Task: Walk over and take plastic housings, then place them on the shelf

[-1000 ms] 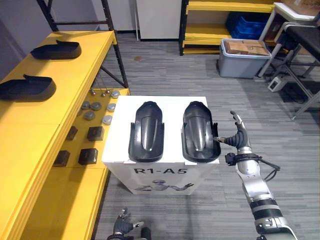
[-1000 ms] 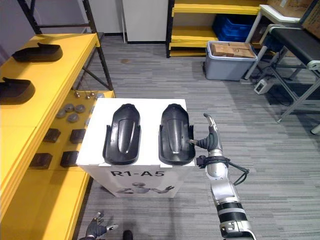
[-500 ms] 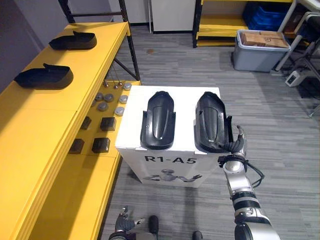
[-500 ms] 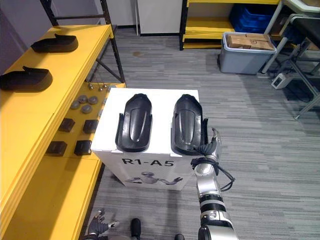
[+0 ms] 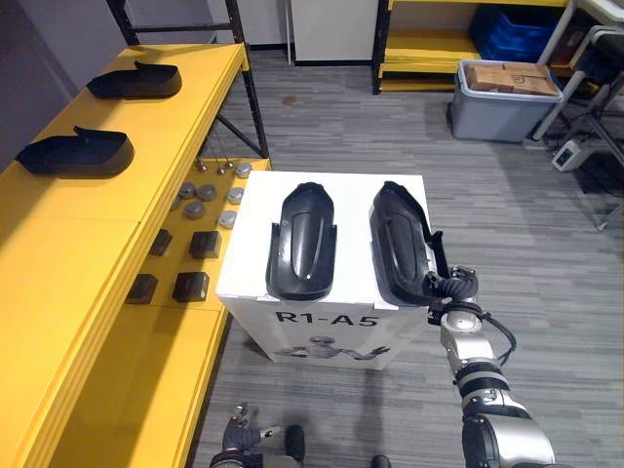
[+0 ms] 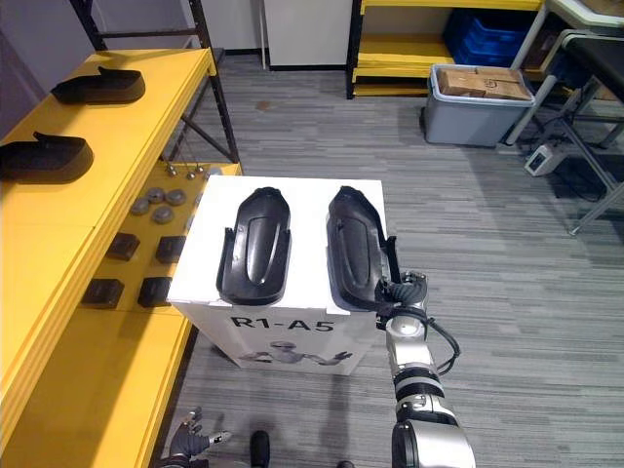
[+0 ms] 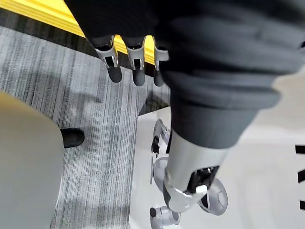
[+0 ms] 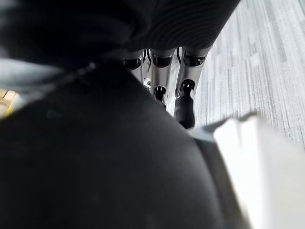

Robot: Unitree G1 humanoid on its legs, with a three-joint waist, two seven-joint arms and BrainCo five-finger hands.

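Task partly done: near shelved housing (image 5: 76, 156) and far shelved housing (image 5: 135, 81) lie on the yellow shelf (image 5: 97, 253) at 9 o'clock. Left housing (image 5: 302, 242) and right housing (image 5: 400, 244) sit on the white box (image 5: 351, 210). Right hand (image 5: 456, 288) meets the right housing's 5 o'clock corner, its grip impossible to tell; left hand (image 5: 241, 436) hangs relaxed, empty.

The right hand (image 5: 454, 289), at the lower right corner of the white box (image 5: 351, 210), is partly hidden behind the rim of the black housing (image 5: 398, 244). In the right wrist view that housing is a dark blur. The grey pieces (image 5: 195, 208) at centre left are too small to identify. The bottom edge cuts off the left hand (image 5: 242, 436).
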